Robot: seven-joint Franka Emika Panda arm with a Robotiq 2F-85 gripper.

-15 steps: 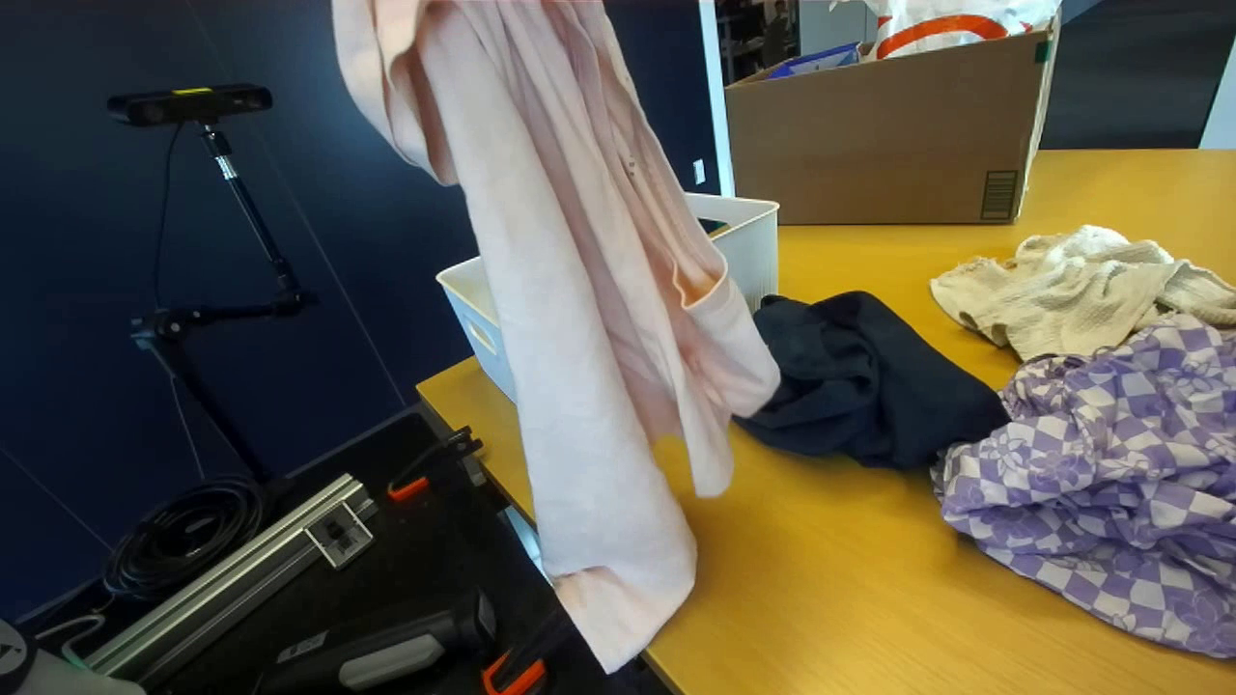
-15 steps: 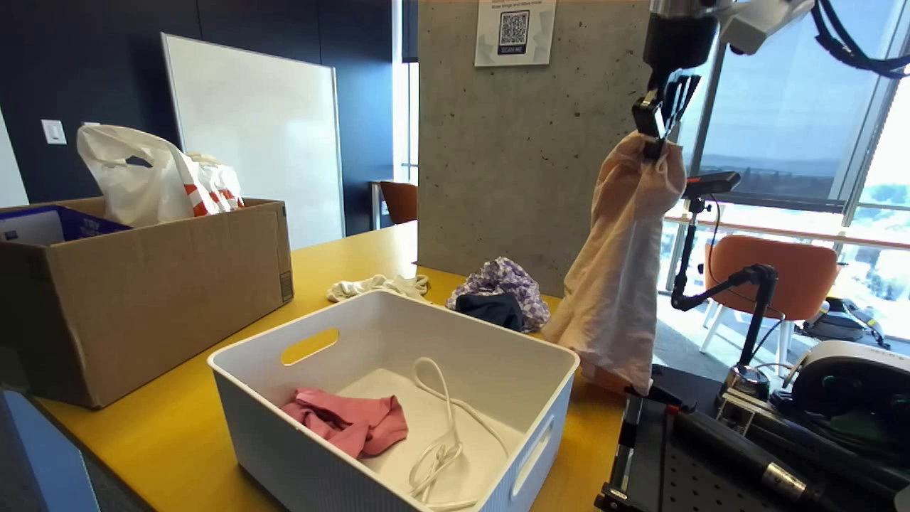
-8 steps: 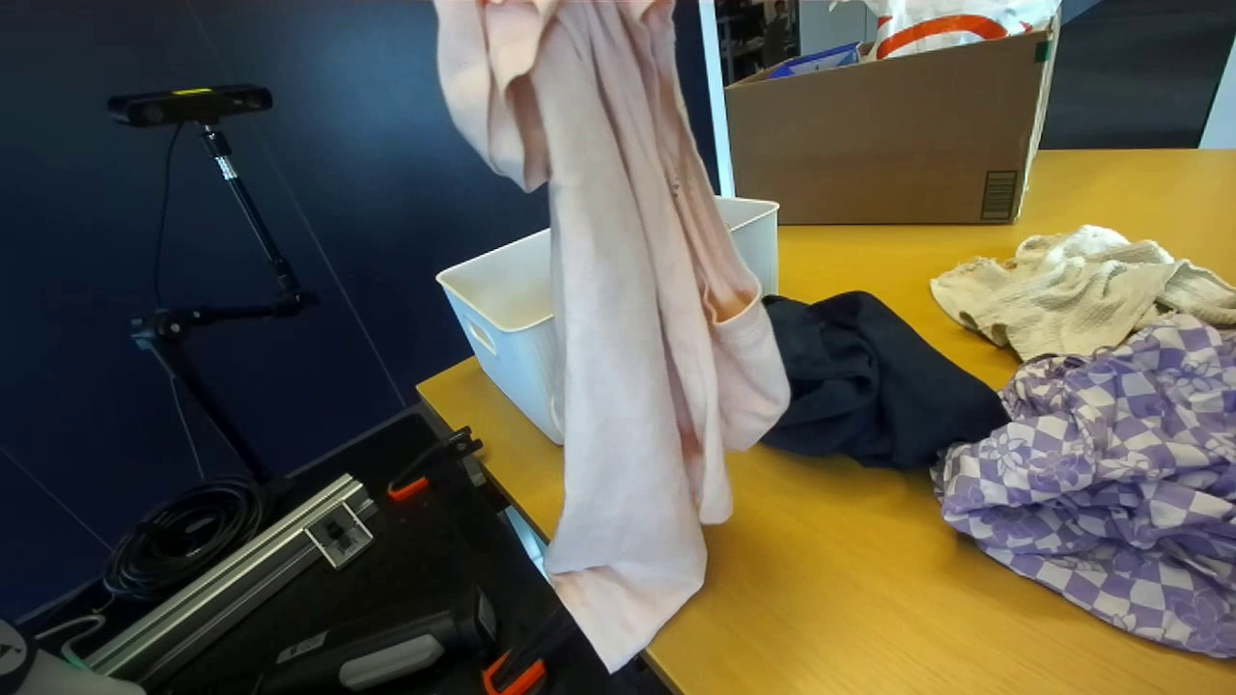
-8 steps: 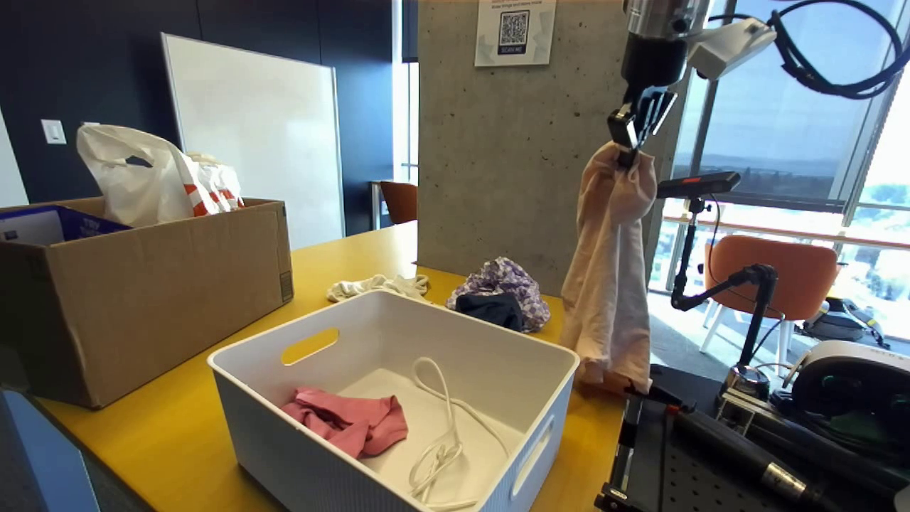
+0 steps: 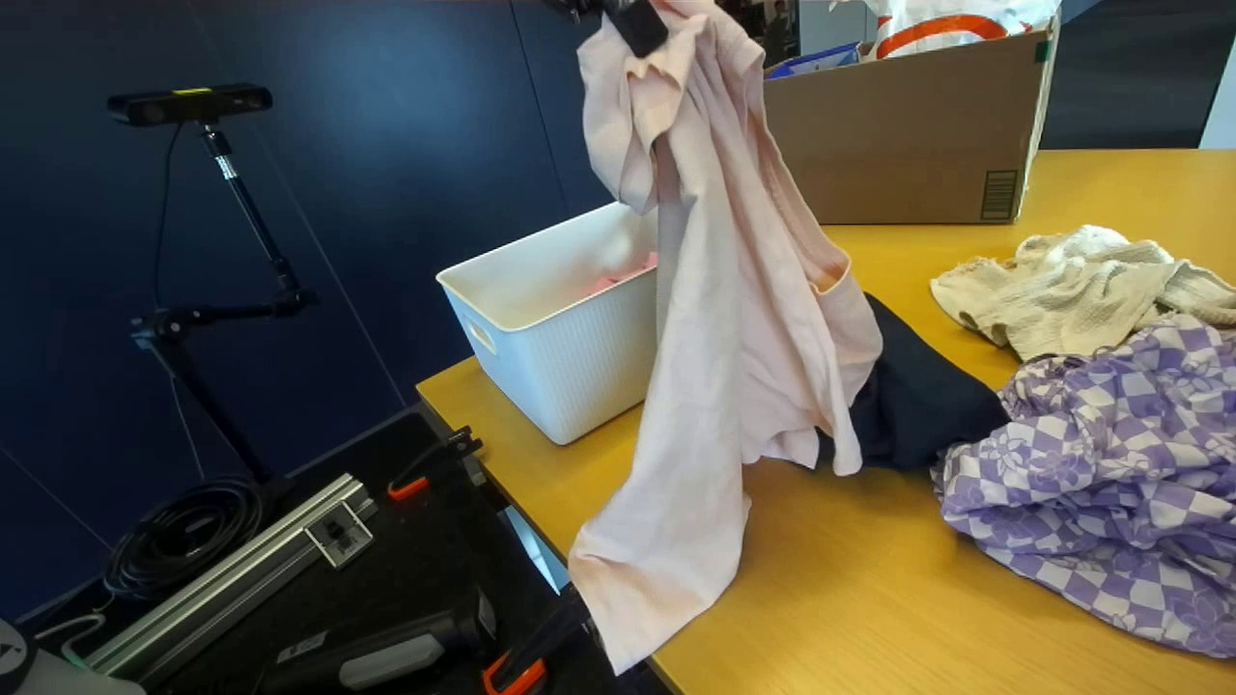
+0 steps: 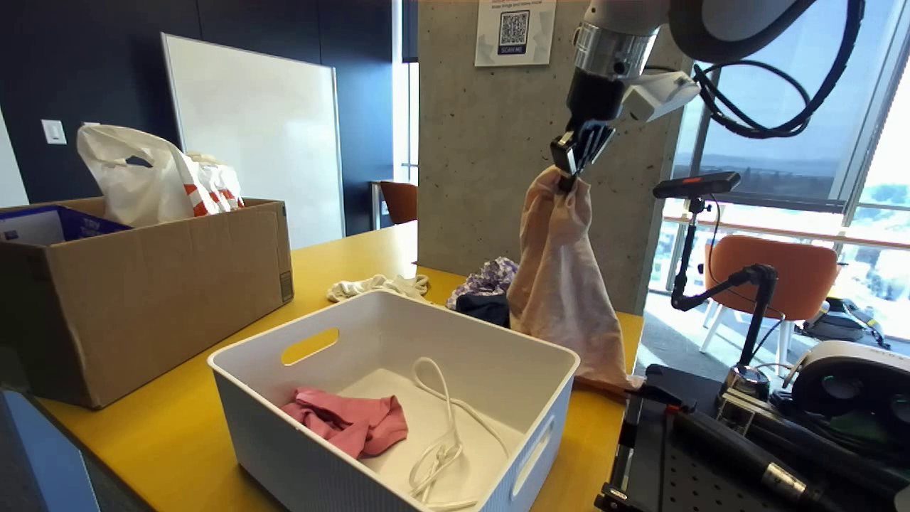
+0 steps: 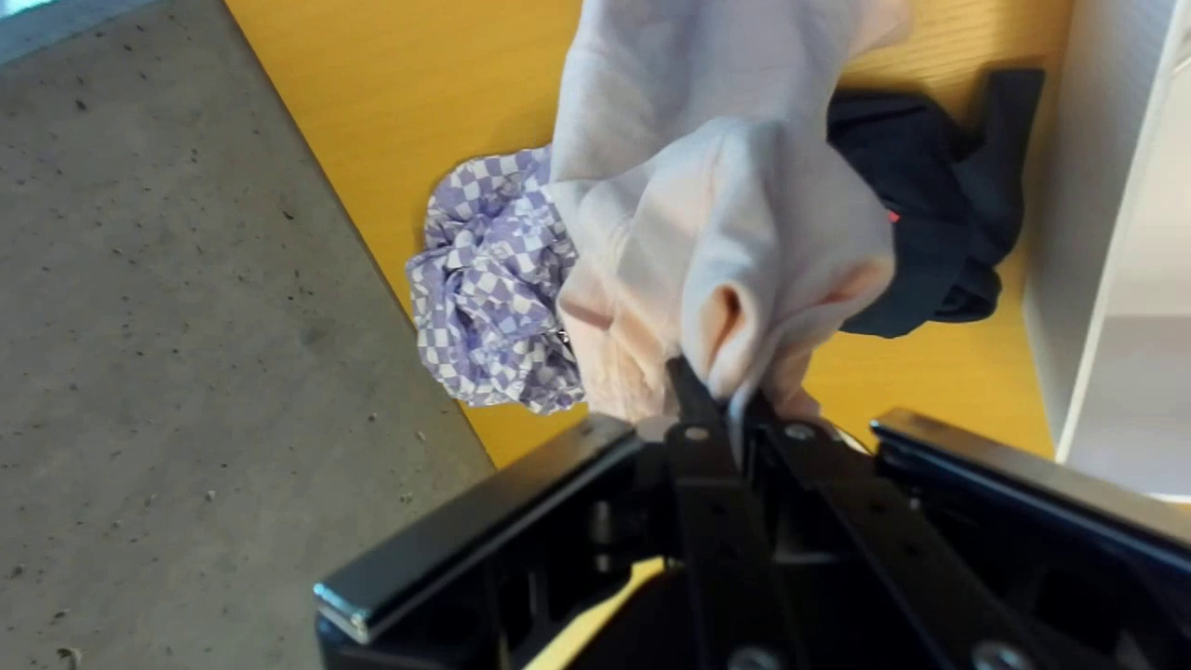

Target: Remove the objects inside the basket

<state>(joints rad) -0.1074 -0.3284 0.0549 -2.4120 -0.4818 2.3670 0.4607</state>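
The yellow table [image 5: 869,579] has its edge beside the black equipment stand [image 6: 693,469]. On this table the white basket [image 6: 490,363] stands upright, and just outside it hangs the pale pink garment [image 5: 715,347], which I take as the object now being removed. Its hem seems to reach past the table edge; if it is released here, I think it could slide down to the stand. The gripper [image 7: 724,391] is almost closed and pinches one fold at the top; as the weight hangs from this small hold, the cloth may slip out. In the basket lie the rose-pink cloth [image 6: 348,423] and the thin white cable [image 6: 448,449], whose loose loops could later hook a finger and drag the basket along.

For the writing: the cardboard box [image 6: 170,306] carries a dark printed panel [image 5: 999,195], too small to read. The poster [image 6: 515,33] says "SCAN ME" under its QR code [image 6: 515,28]; the line above is not clear. The blue package [image 6: 89,222] shows "TRY", the rest I cannot read. I find no readable brand on any fabric; a red spot [image 7: 894,216] on the navy cloth [image 7: 930,205] is too small to call a label.
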